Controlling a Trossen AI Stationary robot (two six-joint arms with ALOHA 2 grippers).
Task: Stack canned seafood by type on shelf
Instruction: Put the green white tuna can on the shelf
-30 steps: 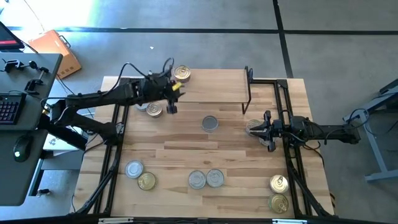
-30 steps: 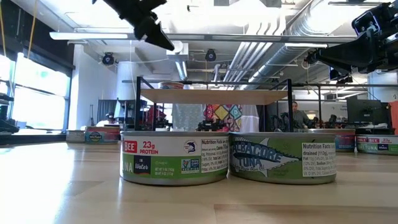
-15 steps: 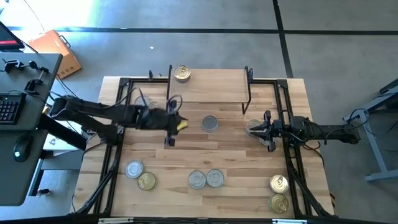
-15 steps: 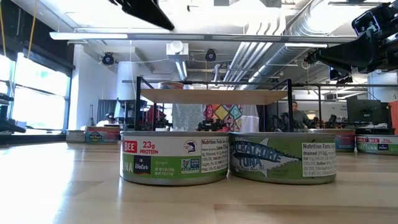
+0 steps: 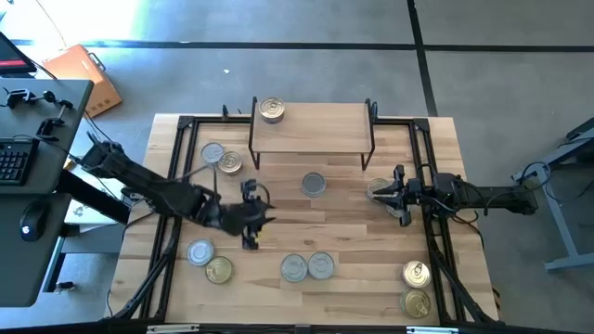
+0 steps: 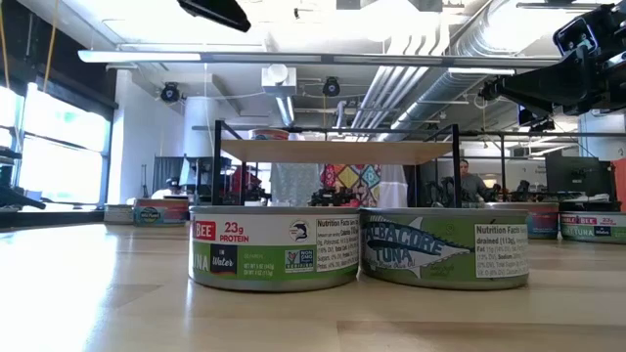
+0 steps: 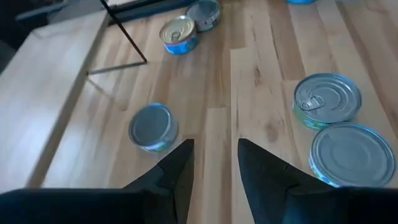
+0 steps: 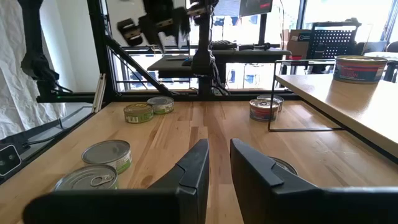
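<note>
Hovering empty, narrowly parted, the left hand hides nothing — right hand grip unclear beside a half-hidden tin.

Left arm: extended diagonally across the table, left gripper hovering, fingers slightly parted, empty. Right arm: stretched in from the right, right gripper raised, fingers narrowly parted, empty.

Right gripper high over the wooden table, jaws narrowly parted and empty, two silver-lidded tins near, green tin pair farther off, shelf carrying one tin, left gripper aloft beyond
</note>
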